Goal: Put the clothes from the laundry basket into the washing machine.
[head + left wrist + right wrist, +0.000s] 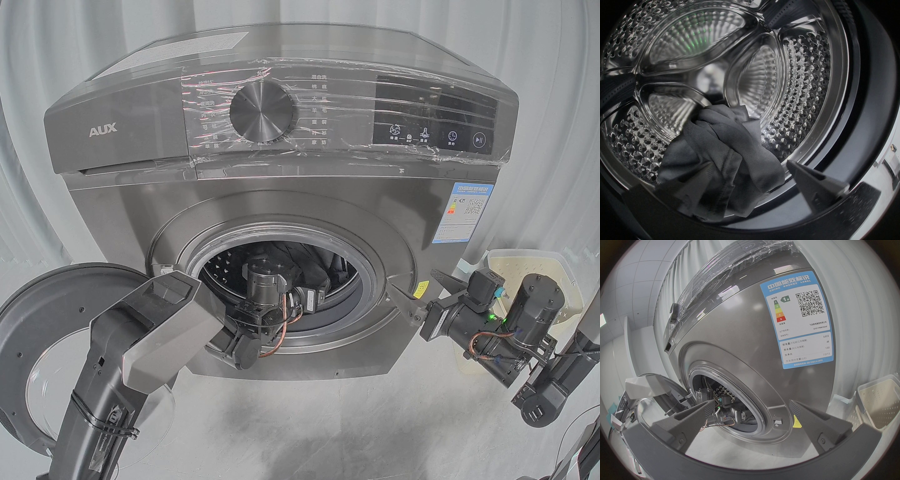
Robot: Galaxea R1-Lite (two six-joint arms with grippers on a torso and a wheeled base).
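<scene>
Left gripper (747, 165) is sitting inside the drum (803, 78) of the washing machine (281, 200), fingers spread wide, not gripping anything. Dark grey garment (725, 156) is lying right btwn them, low at the front. Right gripper (415, 287), jaws apart too, is hanging nearer the laundry basket (531, 259) imo.

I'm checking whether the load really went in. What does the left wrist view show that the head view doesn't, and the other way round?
The left wrist view adds the drum's back and the whole dark grey garment lying at the drum's front lip, with the left hand open in front of it. The head view adds the control dial, the open door, the laundry basket and the open right hand outside the machine. Shared: the drum's mouth with dark cloth inside.
</scene>
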